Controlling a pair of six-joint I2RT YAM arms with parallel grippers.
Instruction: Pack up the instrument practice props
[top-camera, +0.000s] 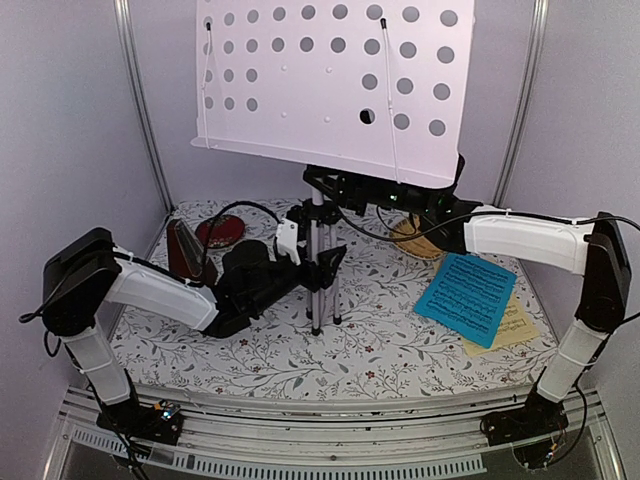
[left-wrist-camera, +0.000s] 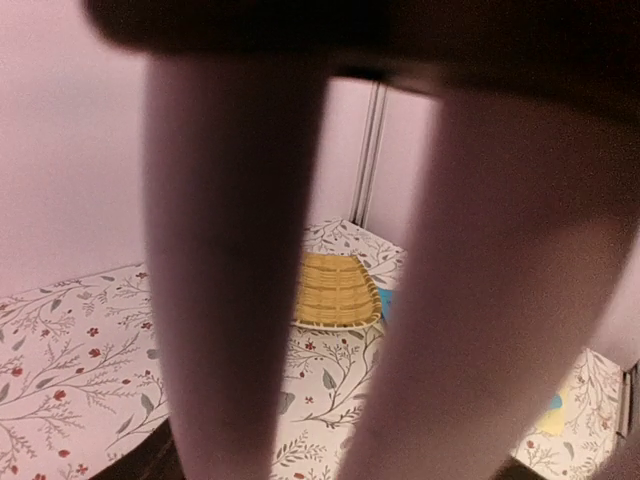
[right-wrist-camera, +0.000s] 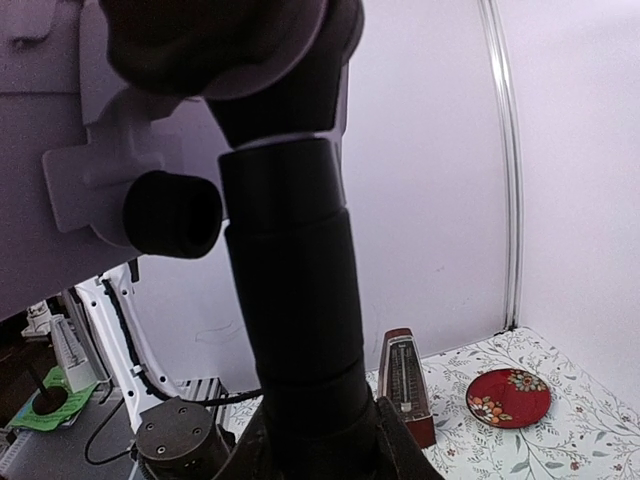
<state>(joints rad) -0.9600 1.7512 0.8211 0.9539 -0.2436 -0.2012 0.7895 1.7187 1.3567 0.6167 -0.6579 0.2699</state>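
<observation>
Two entries: right fingers (right-wrist-camera: 400, 455) are clamped on the music stand (top-camera: 340, 80); left fingers (top-camera: 288, 240), beside its post, are open.

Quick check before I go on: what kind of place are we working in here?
Likely a small walled robot test booth staged as a music practice corner: plain pale walls with a metal corner post, a floral-clothed table, and a perforated music stand.
</observation>
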